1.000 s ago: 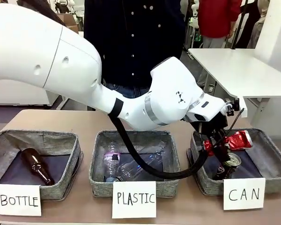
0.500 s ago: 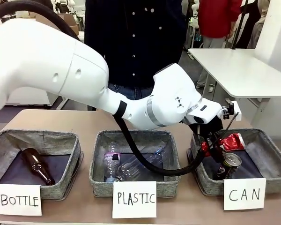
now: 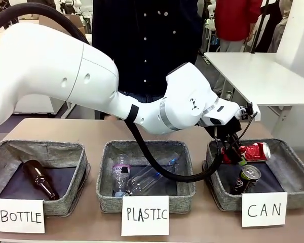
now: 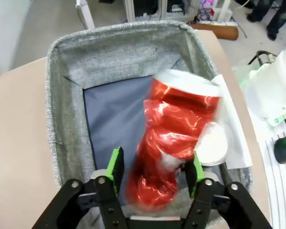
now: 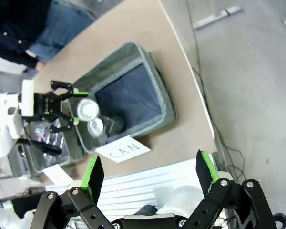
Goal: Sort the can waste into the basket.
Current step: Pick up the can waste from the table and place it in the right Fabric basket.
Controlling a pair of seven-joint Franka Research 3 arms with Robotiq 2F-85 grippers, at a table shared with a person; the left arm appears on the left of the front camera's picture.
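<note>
A tan table [image 3: 91, 131] holds three grey bins in a row. Over the CAN basket [image 3: 289, 195], the left gripper's [image 4: 155, 172] green fingers [image 4: 116, 167] stand apart, with the dented red can [image 4: 174, 143] loose and blurred between them, above the basket's floor. The black can [image 3: 247, 178] leans inside the basket below it. The right gripper [image 5: 148, 172] hangs spread wide, well off the basket, past the table's edge.

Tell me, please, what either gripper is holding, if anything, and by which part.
Nothing looks gripped: the pads of the left gripper stand clear of the red can, between them over the CAN basket. The right gripper is open.
</note>
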